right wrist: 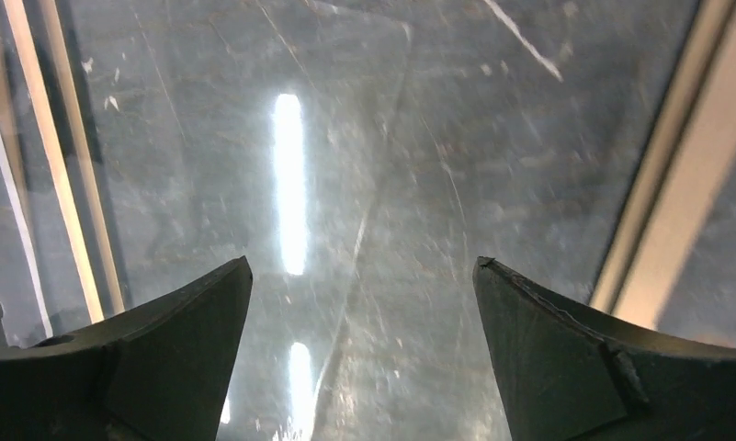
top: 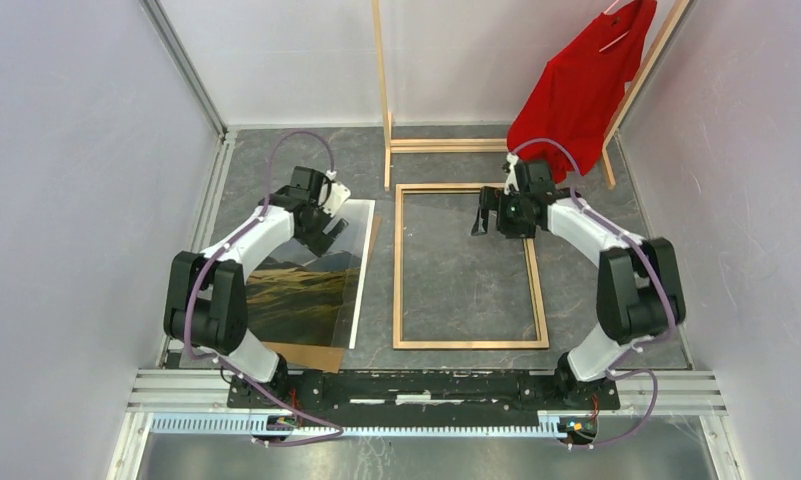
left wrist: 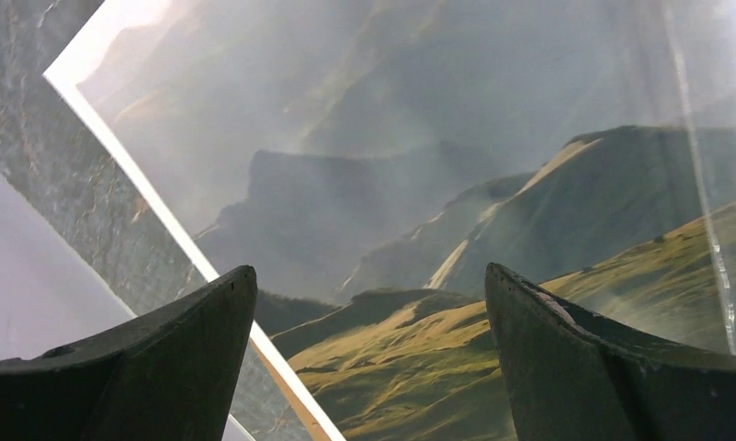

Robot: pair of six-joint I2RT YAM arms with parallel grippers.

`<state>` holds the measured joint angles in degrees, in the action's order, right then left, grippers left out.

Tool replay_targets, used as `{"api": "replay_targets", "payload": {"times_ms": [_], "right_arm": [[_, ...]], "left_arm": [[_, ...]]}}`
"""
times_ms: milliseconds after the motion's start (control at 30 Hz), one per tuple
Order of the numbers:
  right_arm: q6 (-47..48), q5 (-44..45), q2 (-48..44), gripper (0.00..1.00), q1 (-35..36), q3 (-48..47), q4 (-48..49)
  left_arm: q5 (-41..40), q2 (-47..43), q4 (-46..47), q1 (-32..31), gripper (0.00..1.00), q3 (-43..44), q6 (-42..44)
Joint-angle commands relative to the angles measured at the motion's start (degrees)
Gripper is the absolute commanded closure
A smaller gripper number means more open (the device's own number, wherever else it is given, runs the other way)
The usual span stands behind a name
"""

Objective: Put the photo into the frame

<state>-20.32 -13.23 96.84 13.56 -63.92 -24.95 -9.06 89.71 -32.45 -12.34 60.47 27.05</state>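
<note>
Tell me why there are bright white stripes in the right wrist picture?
Right wrist view: the stripes are glare, lights mirrored on the shiny surface inside the frame; left wrist view: a pale haze washes over the photo; top view: even, soft light.

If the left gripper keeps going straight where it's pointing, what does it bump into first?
Probably the photo: the open left gripper points down at its misty hills, though how far off is hard to tell.

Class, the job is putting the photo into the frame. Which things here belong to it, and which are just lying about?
Belong to the job: photo; frame; brown backing board under the photo.
Just lying about: wooden clothes rack; red shirt hanging on it.
</note>
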Motion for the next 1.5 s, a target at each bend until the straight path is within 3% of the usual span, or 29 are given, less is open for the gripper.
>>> {"api": "replay_targets", "payload": {"times_ms": [0,300,600,900,1200,1367,1467], "right_arm": [[-2.1,2.3,-11.1,0.02,-0.7,7.6,-0.1],[-10.7,-12.4,-25.4,0.02,-0.6,33.2,10.1],[-18.3,-20.5,-29.2,0.02,1.1,42.8,16.6],[-26.6,-17.0,-31.4,0.06,6.6,48.6,22.2],[-42.7,-17.0,-28.1,0.14,11.7,56.0,45.4],[-47.6,-15.2,-28.7,0.24,12.2,58.3,53.5],[-51.2,-13.4,-29.8,0.36,12.3,60.4,59.9]], "left_arm": [[-3.3,1.3,2.4,-3.6,0.00,0.3,-3.3],[-4.8,1.4,6.0,-7.0,0.00,-4.9,-5.0],[-4.6,-0.8,7.5,-8.2,0.00,-8.8,-6.3],[-4.3,-1.6,7.9,-9.9,0.00,-10.1,-7.9],[-4.5,-0.7,8.6,-11.0,0.00,-11.4,-7.9],[-4.7,-0.4,9.1,-11.0,0.00,-12.1,-7.4],[-4.9,0.1,9.1,-11.0,0.00,-12.2,-7.2]]}}
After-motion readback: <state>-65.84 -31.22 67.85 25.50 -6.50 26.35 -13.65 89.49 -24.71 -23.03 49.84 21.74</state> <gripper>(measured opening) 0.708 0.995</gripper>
